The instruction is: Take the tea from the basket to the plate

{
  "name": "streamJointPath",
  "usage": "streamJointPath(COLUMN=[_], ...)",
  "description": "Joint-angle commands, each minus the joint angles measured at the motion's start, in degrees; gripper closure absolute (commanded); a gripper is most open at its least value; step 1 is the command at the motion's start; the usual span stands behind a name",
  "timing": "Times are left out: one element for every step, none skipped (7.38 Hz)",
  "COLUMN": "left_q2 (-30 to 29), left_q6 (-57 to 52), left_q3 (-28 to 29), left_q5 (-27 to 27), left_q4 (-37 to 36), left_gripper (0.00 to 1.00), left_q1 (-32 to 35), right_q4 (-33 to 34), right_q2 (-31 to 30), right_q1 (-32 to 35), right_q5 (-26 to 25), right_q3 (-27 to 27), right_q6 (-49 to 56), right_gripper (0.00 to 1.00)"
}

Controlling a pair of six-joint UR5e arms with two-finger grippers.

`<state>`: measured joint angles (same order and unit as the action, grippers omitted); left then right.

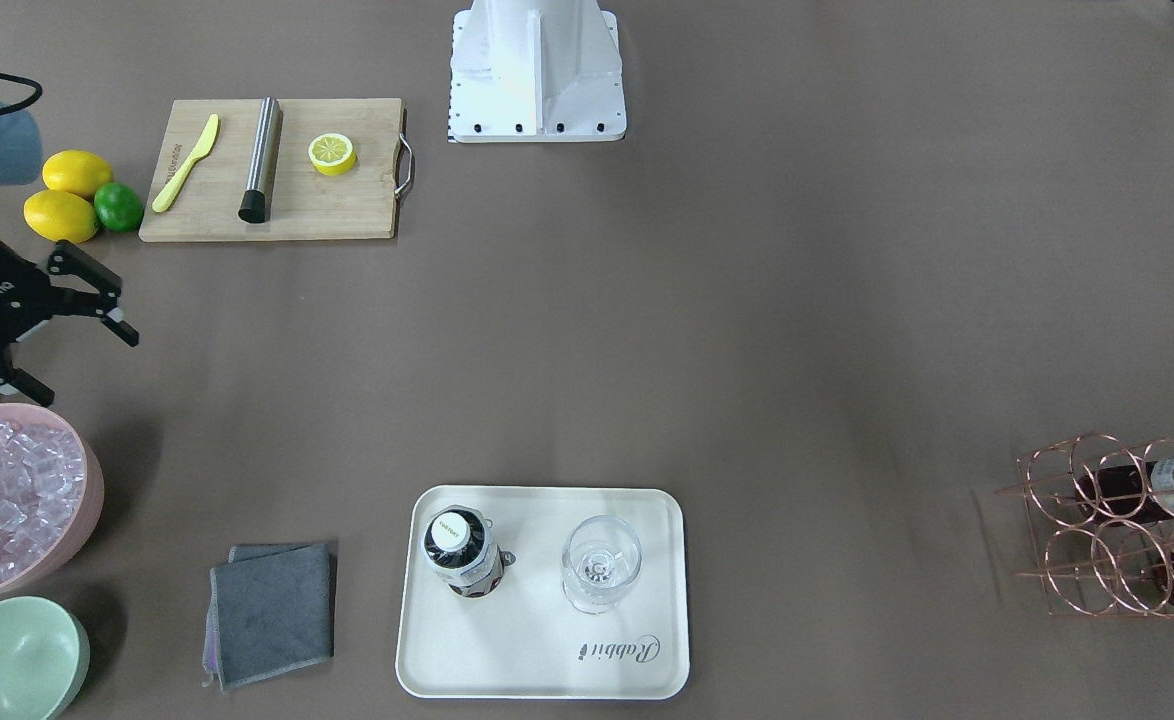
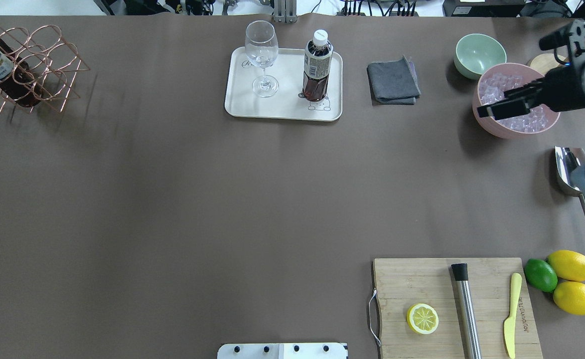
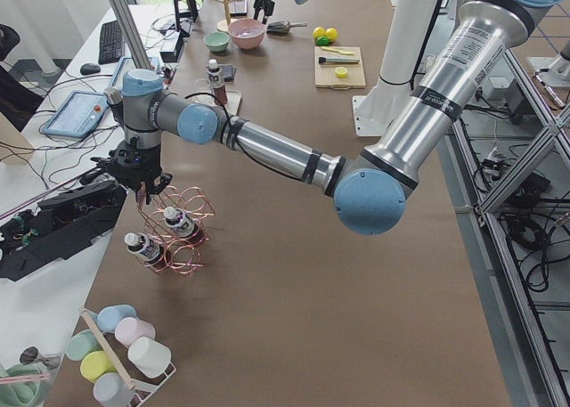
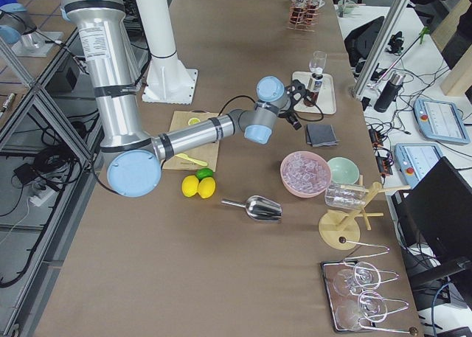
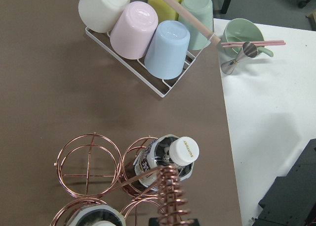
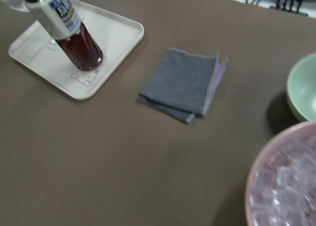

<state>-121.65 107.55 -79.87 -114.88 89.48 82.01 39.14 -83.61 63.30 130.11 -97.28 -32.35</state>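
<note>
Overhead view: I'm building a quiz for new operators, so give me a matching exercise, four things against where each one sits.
Things:
1. standing tea bottle
2. lemon half
3. ice cubes
4. grey cloth

Places:
A. in the pink bowl
B. on the bare table
C. on the cream plate
D. on the wooden board

Pairs: 1-C, 2-D, 3-A, 4-B.

Brown table logged. Along the far edge, left to right, are set: wire basket, cream tray, grey cloth, green bowl, pink ice bowl. A metal scoop is laid at right. Cutting board, lemons and lime are placed near right.
</note>
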Motion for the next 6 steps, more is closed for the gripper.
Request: streamJointPath(left_q2=[0.01, 0.01, 0.1, 0.18, 0.1, 0.18], left_q6=[-1.54, -2.25, -2.6, -2.69, -2.61, -2.52], left_q3=[0.95, 0.86, 0.86, 0.43, -0.45, -1.59], left_q5=[0.0, -0.08, -0.08, -0.08, -0.08, -0.35], left_q4=[0.17, 0.26, 0.34, -0.09, -0.53, -1.14], left_gripper=[1.0, 0.71, 0.04, 0.03, 0.03, 0.03], left_q1=[0.69, 0.87, 0.87, 0.52, 0.43, 0.43], right_q4=[7.84, 9.62, 9.64, 9.81, 9.99, 10.42], right_q2=[-11.53, -15.41, -17.79, -18.34, -18.52, -18.87], right_q1=[12.15, 16.11, 19.63, 21.84, 22.47, 22.56], right_q5=[13.99, 15.77, 17.01, 17.8, 16.07, 12.66], right_q3=[-0.11, 1.99, 5.58, 9.44, 12.87, 16.13], right_q6=[10.39, 17.6, 20.54, 20.57, 20.4, 20.4], right_gripper=[0.0, 0.0, 0.0, 0.0, 0.0, 0.0])
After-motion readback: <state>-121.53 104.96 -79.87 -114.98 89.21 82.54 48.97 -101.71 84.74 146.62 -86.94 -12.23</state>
